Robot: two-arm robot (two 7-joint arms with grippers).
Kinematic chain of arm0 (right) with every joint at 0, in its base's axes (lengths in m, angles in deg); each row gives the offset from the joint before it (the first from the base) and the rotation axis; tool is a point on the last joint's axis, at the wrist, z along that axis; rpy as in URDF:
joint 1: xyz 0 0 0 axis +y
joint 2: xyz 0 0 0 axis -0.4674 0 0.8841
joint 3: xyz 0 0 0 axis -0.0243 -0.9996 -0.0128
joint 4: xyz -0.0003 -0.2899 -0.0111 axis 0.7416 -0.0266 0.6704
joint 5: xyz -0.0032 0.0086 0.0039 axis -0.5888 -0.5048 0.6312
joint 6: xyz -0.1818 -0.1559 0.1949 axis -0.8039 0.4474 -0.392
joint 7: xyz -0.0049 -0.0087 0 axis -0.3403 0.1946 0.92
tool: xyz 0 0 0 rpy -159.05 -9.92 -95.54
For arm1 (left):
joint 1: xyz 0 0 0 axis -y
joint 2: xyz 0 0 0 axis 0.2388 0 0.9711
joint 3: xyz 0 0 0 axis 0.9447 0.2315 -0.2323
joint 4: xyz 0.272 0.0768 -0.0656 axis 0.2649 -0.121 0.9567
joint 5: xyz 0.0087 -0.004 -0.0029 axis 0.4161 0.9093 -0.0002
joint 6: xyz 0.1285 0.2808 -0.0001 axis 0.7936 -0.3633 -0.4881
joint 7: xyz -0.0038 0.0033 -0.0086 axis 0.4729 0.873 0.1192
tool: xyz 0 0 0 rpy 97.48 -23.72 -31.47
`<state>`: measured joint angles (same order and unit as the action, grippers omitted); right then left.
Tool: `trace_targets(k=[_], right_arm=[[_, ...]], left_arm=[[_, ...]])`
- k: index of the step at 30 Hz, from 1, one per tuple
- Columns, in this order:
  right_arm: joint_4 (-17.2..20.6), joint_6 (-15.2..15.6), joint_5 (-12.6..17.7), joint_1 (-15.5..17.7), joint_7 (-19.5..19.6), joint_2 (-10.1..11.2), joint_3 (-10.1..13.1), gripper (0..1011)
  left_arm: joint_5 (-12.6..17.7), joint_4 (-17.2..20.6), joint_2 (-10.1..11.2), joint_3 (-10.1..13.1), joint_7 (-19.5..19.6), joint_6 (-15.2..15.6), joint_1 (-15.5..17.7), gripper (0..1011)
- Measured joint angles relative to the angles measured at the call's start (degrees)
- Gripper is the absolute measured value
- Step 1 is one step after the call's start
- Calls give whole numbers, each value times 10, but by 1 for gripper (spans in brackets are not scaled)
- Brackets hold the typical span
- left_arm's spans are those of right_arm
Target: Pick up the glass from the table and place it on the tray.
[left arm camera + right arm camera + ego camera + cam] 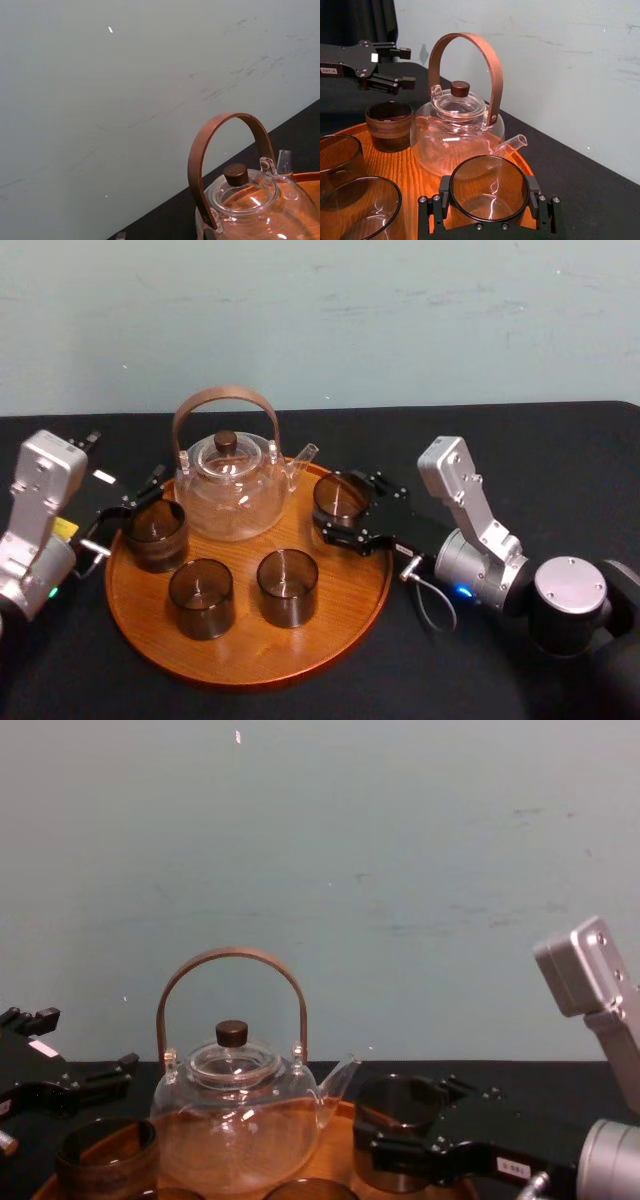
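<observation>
One glass [340,497], right of centre, sits clasped in the right gripper [334,504]; the left gripper [138,494], at left, gapes wide. The tray [250,665] bears four glasses [288,587], one teapot [230,490].

The tray [352,608] is seen to be wood: orange-brown, grained and glossily varnished. The teapot [232,504] is made of clear, shiny glass, its arched handle [226,394] of what looks like smooth brown wood. The glass [340,496] held by the matt black right gripper [337,510] is smoked and glossy. The tablecloth [560,465] is matt black.
</observation>
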<state>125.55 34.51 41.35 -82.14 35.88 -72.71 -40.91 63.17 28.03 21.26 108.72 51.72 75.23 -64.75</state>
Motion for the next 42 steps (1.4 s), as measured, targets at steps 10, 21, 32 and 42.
trace_targets(k=[10,21,32,42], right_arm=[[-9,-2,-8,-4,1,-4,-5,905],[-28,-2,-15,-10,3,-11,-8,905],[-40,1,-22,-15,5,-17,-11,905],[-40,3,-23,-15,6,-18,-12,905]], left_arm=[[0,0,0,0,0,0,0,1001],[0,0,0,0,0,0,0,1001],[0,0,0,0,0,0,0,1001],[0,0,0,0,0,0,0,1001]])
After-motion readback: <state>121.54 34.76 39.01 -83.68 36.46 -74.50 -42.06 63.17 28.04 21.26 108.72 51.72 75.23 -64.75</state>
